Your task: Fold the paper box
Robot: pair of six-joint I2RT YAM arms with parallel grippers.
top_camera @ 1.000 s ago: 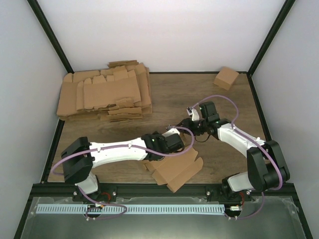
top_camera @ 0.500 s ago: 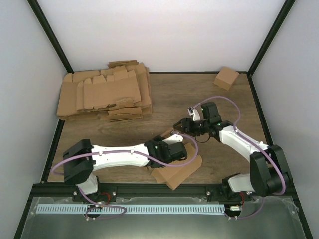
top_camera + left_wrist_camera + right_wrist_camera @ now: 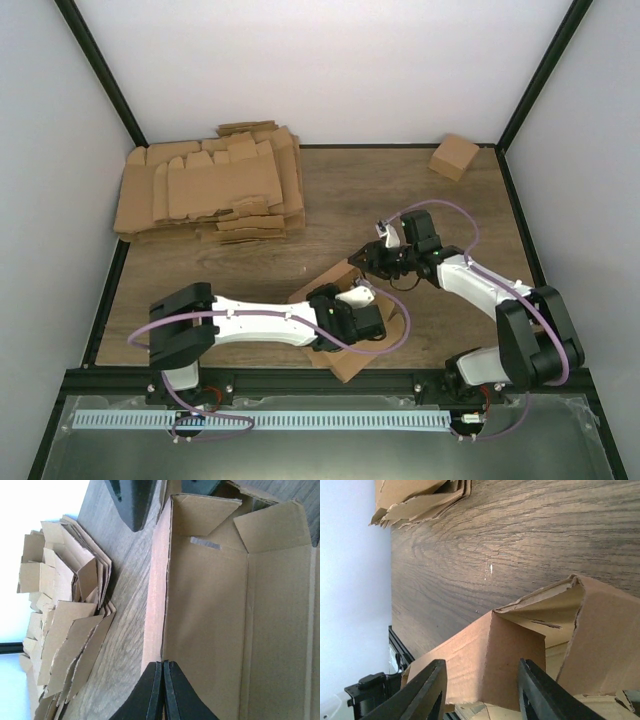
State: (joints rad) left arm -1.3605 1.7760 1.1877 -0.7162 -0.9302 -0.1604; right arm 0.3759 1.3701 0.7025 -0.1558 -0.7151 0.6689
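We get soft, diffuse light in the overhead view — the table (image 3: 330,200) carries no glare, only faint shadows under the arms (image 3: 260,320) and along the pile of blanks (image 3: 210,190). From the left wrist, the wall (image 3: 30,500) burns out to white while the paper box (image 3: 210,620) sits evenly lit; the left fingers (image 3: 147,692) read as black shapes. From the right wrist the wood grain is crisp — the right fingers (image 3: 427,690) look soft.

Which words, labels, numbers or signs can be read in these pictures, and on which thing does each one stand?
None: no view shows any readable text.
The paper box is plain brown cardboard with no print.
The pile of blanks and the small carton also show no print.
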